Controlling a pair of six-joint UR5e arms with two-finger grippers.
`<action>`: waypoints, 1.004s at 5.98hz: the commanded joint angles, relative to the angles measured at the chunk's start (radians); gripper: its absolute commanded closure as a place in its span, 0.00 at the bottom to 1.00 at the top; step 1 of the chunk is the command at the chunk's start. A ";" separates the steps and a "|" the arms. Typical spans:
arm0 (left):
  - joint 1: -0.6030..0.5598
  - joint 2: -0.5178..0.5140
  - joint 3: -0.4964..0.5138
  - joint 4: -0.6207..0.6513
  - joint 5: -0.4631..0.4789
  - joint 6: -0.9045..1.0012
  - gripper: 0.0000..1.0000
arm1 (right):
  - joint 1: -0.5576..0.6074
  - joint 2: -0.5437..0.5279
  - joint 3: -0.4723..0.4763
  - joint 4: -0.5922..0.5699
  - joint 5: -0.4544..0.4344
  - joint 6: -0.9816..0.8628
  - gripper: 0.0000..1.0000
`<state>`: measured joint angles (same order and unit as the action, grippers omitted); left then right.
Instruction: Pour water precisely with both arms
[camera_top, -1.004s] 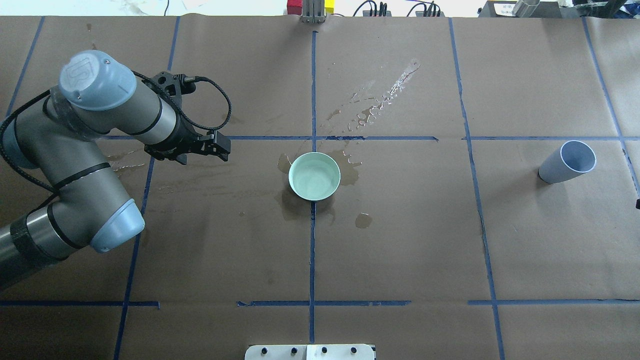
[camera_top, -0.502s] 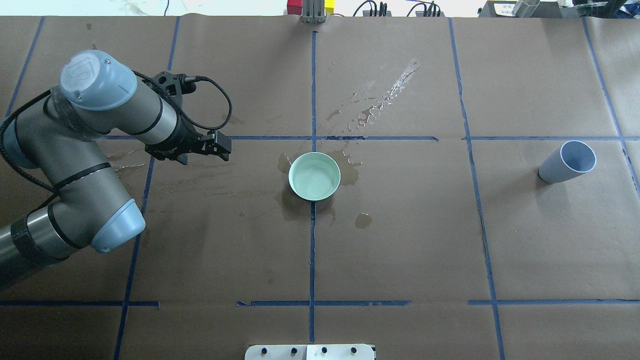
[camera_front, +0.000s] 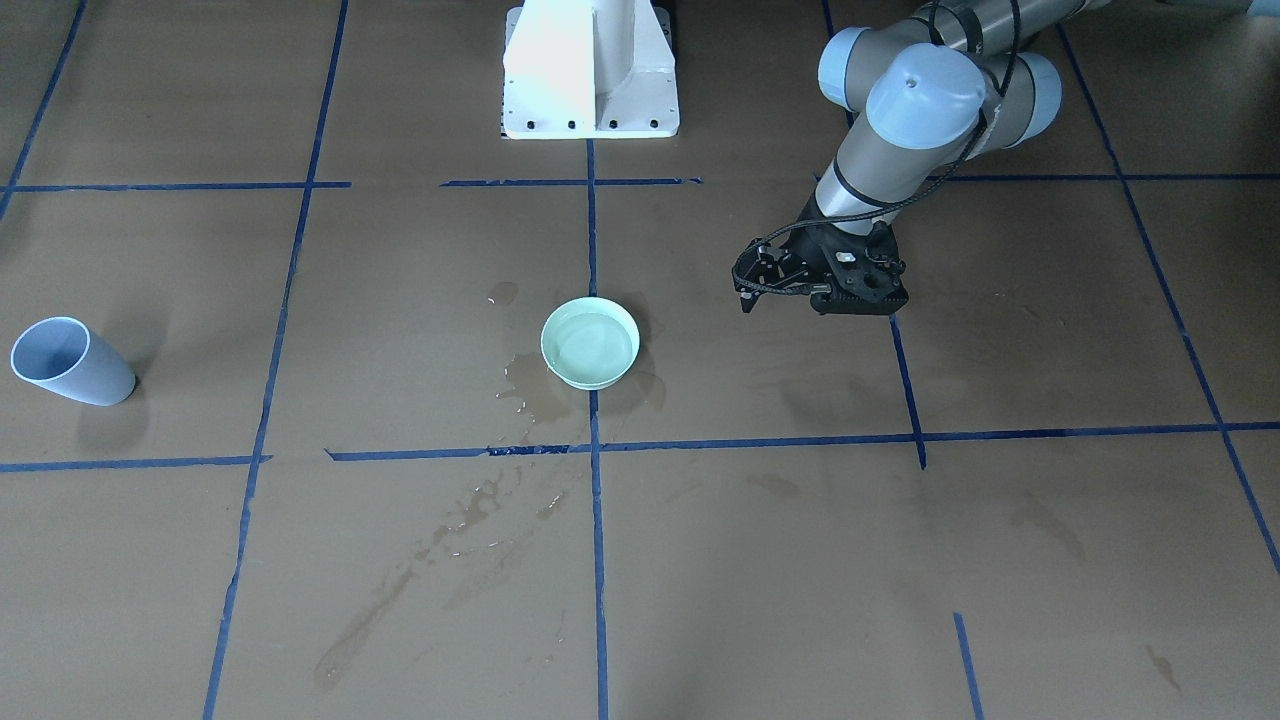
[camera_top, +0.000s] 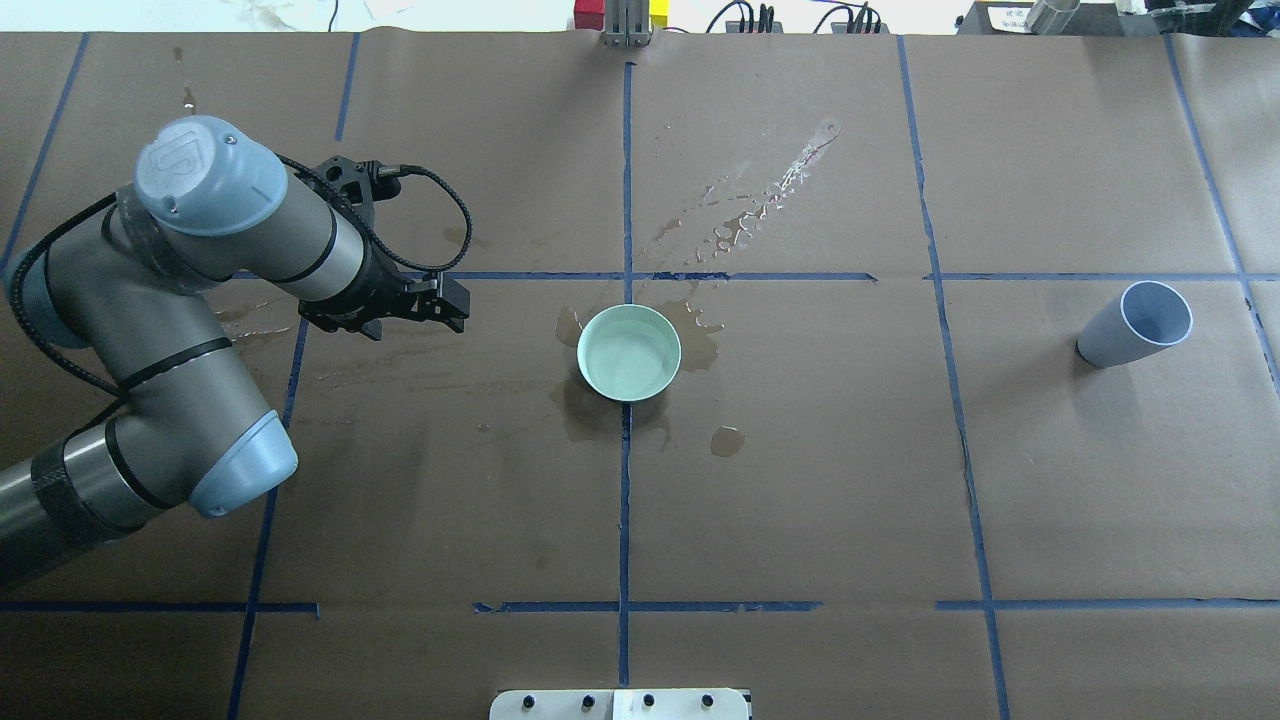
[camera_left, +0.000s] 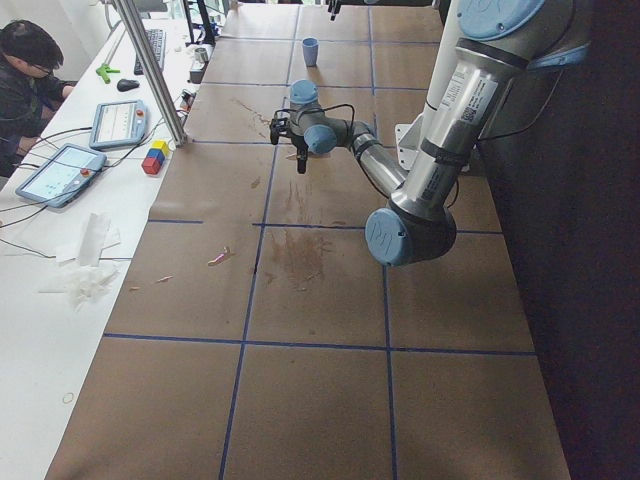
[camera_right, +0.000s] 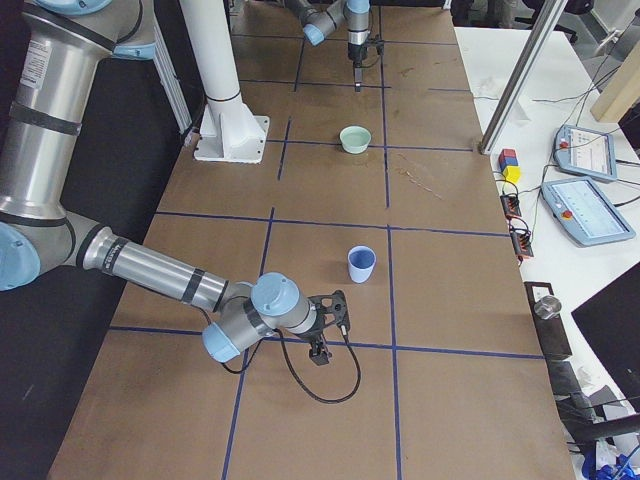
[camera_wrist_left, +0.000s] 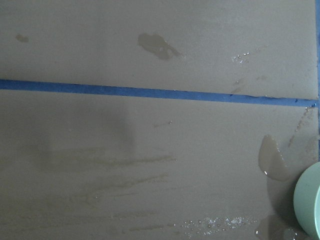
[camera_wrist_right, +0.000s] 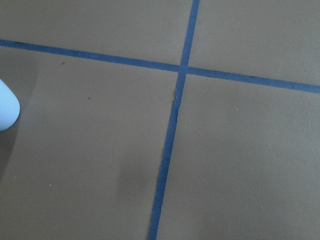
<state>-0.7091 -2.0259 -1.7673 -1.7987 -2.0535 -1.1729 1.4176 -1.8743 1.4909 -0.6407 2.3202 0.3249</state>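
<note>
A pale green bowl (camera_top: 584, 335) stands at the table's middle with clear water (camera_top: 630, 360) in it; it also shows in the front view (camera_front: 548, 335) and at the left wrist view's right edge (camera_wrist_left: 310, 205). My left gripper (camera_top: 456, 306) hangs above the paper to the bowl's left, apart from it, fingers wide open and empty; it also shows in the front view (camera_front: 855, 300). A pale blue cup (camera_top: 1135, 325) stands upright far right. My right gripper (camera_right: 335, 325) shows only in the exterior right view and at the left view's top edge, low near the cup (camera_right: 361, 264); I cannot tell whether it is open or shut.
Wet stains and droplets (camera_top: 760, 205) spread around and beyond the bowl on the brown paper with its blue tape grid. The white pedestal (camera_front: 590, 70) stands at the robot's side. Tablets (camera_right: 590, 210), coloured blocks (camera_right: 510, 165) and a metal post sit past the far edge.
My left arm has shifted slightly right and toward the near edge, gripper drifting closer to the bowl. A dark tip at the right edge in the earliest frame is gone.
</note>
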 joint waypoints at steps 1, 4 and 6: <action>0.007 -0.016 0.003 0.001 0.003 -0.007 0.00 | 0.044 0.037 0.059 -0.252 0.099 -0.105 0.00; 0.060 -0.068 0.025 0.001 0.052 -0.085 0.00 | 0.137 0.070 0.283 -0.767 0.039 -0.390 0.00; 0.083 -0.130 0.073 -0.005 0.058 -0.182 0.00 | 0.192 0.122 0.305 -0.895 -0.031 -0.445 0.00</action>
<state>-0.6413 -2.1236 -1.7226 -1.8012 -2.0011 -1.3034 1.5922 -1.7739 1.7863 -1.4876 2.3251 -0.1055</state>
